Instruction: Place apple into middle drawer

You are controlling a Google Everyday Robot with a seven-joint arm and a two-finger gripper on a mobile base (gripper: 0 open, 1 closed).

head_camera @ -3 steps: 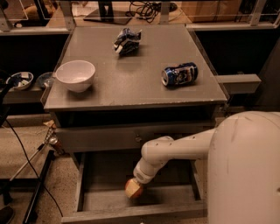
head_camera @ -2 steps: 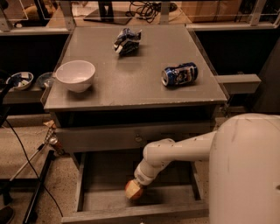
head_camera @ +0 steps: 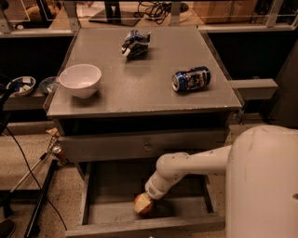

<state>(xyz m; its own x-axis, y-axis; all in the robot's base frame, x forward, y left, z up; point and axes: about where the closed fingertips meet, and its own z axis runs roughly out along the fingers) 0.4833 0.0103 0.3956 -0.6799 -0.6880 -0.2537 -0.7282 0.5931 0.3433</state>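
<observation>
Nearest the camera, the robot's white body (head_camera: 265,186) fills the lower right corner. Its arm (head_camera: 195,160) reaches left and downward into the middle drawer (head_camera: 116,207), which is pulled out low at the front of the cabinet.

The end effector (head_camera: 149,197) sits at the tip of the arm, low inside the drawer and right against the apple (head_camera: 142,206). The apple rests on the drawer floor just behind the front wall, roughly midway across. The end effector is shut, but I cannot tell whether it has hold of the apple, because the wrist covers it.

Above the open drawer is a closed drawer front (head_camera: 116,146) with a small round knob (head_camera: 147,147). Over that lies the flat grey surface (head_camera: 139,88). A white bowl (head_camera: 80,80) stands near its left edge. A blue can (head_camera: 191,79) lies on its side toward the right. A crumpled blue and white packet (head_camera: 136,42) sits at the back, well apart from both.

To the left, black cables (head_camera: 28,176) trail over a speckled floor (head_camera: 28,148), and dishes (head_camera: 21,85) rest on a low ledge. A metal railing (head_camera: 70,11) runs across the far side of the room.

Compared with a second ago, the arm and apple sit in almost the same spot. The bowl, can and packet have not shifted.
</observation>
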